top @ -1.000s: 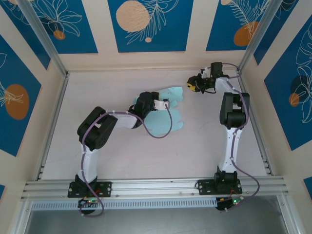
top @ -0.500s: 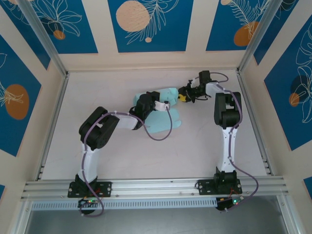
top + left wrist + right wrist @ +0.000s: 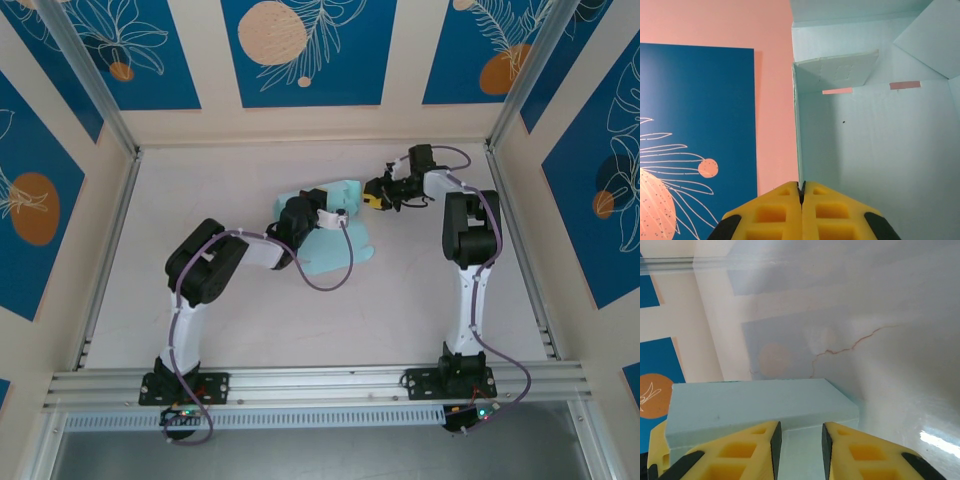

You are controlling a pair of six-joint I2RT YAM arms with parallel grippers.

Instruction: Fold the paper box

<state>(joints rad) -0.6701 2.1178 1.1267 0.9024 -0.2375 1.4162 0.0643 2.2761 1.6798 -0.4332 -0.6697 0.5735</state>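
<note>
Steadying the paper box [image 3: 345,250], the left gripper [image 3: 801,192] is pressed together, apparently pinching a wall edge. The right gripper [image 3: 798,427], narrowly parted at the box's right flap, should push squarely and slowly so the thin card folds without creasing.

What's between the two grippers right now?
The paper box. In the top view, its flap sits between the left gripper and the right gripper, close to both.
</note>
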